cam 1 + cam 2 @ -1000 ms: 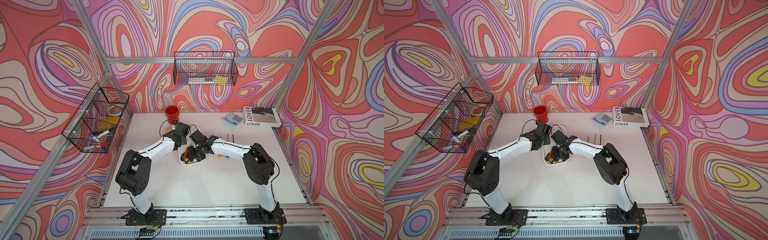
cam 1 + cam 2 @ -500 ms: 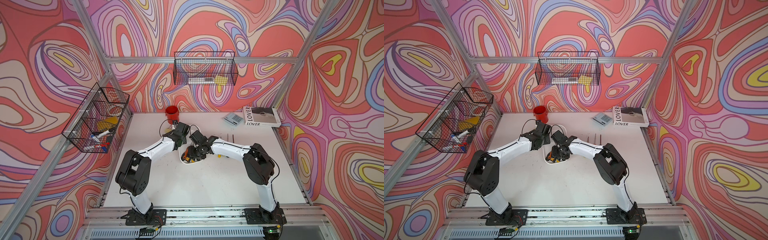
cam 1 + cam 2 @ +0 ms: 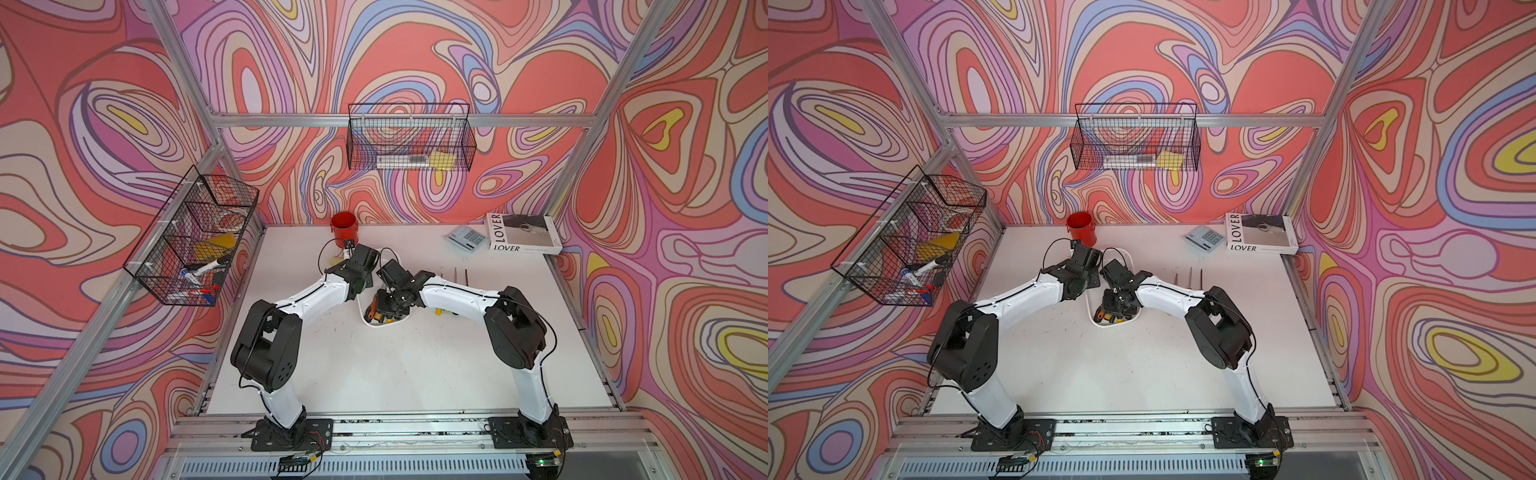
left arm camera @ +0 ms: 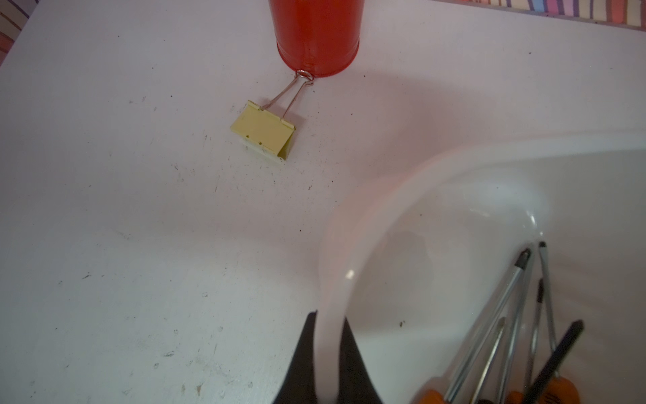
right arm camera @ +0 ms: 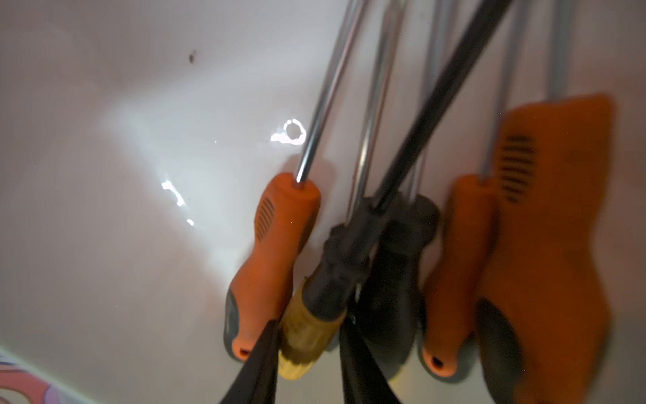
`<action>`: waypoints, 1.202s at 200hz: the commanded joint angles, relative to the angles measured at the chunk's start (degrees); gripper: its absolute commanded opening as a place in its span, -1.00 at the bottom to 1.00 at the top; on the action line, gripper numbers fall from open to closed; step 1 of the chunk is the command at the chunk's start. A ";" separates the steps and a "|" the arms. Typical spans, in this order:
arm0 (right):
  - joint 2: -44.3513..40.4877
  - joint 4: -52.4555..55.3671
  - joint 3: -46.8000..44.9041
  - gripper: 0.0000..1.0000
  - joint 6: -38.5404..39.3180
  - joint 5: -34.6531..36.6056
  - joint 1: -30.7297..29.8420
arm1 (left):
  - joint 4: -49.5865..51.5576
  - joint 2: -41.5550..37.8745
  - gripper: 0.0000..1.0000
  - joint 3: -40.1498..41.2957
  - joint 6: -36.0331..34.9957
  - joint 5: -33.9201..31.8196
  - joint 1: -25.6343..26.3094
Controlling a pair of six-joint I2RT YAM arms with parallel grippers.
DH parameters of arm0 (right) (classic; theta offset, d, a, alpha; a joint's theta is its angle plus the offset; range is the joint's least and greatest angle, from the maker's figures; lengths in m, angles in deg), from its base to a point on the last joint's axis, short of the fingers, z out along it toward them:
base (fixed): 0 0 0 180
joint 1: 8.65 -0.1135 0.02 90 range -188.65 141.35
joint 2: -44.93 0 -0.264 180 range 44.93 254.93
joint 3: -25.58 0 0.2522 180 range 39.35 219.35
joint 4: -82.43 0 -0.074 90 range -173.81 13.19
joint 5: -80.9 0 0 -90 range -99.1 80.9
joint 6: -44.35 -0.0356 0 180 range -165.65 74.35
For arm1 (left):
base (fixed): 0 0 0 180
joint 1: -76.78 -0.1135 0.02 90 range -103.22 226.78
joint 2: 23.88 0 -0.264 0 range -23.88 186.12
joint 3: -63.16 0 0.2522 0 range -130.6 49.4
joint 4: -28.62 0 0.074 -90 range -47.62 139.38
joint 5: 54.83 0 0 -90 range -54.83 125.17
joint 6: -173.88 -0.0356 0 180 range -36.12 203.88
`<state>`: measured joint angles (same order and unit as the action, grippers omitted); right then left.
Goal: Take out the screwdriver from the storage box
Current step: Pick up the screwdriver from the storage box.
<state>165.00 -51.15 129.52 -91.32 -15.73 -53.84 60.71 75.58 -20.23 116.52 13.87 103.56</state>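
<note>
A red cup (image 3: 344, 230) stands far back on the table (image 3: 374, 374), with a yellow binder clip (image 4: 262, 131) resting its wire loop against the cup's base. Just nearer and to the right lies the white storage box (image 3: 382, 325). The left gripper (image 4: 328, 320) pinches its left rim, one finger inside and one outside. Orange-handled screwdrivers (image 5: 276, 245) lie in the box. Among them is the yellow-handled screwdriver (image 5: 307, 314), its handle end between the right gripper's closing fingers. A calculator (image 3: 467, 239) and a book (image 3: 521, 235) sit far right.

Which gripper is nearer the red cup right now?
Left. The left gripper clamps the storage box rim near its cup-side corner, facing the red cup; the right gripper sits inside the box, farther off, around the yellow-handled screwdriver.
</note>
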 commanded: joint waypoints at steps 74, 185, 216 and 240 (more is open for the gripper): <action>-2.21 5.57 -4.17 -0.69 2.55 9.61 1.13 | 0.59 -2.12 -1.00 0.45 -0.34 0.21 0.41; -10.96 3.17 -3.88 -1.00 7.40 10.62 1.17 | 0.40 -1.46 -1.00 0.28 0.00 0.38 0.40; -13.50 4.95 -2.67 -1.00 9.50 13.07 1.28 | 0.40 -1.31 -1.00 0.19 -0.01 0.55 0.40; -15.17 7.84 -0.83 -1.00 11.14 15.42 2.00 | 0.31 -1.11 -1.00 0.10 0.06 0.56 0.44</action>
<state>153.29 -46.29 125.52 -82.89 -4.23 -52.79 60.62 75.54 -19.94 116.89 15.64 104.18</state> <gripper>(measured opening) 0.227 0.101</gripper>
